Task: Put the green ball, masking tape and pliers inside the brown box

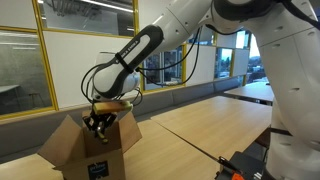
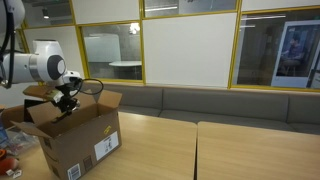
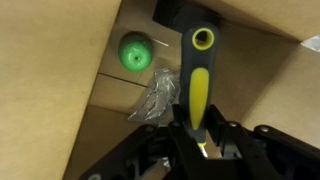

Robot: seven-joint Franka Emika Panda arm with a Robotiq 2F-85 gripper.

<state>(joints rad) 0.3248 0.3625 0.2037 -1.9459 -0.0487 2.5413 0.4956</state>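
In the wrist view my gripper (image 3: 195,130) is shut on the pliers (image 3: 200,80), whose yellow and dark handle points away from me over the inside of the brown box (image 3: 60,90). The green ball (image 3: 134,52) lies on the box floor beside a crumpled clear wrapper (image 3: 155,97). In both exterior views the gripper (image 1: 97,122) (image 2: 66,103) hangs just inside the open top of the brown box (image 1: 85,155) (image 2: 85,140), between its raised flaps. I cannot make out the masking tape.
The box stands on a wooden table (image 1: 200,125) (image 2: 150,150). A black and red object (image 1: 240,165) lies near the table's front edge. Colourful items (image 2: 8,150) sit beside the box. A bench (image 2: 230,100) and glass partitions run behind.
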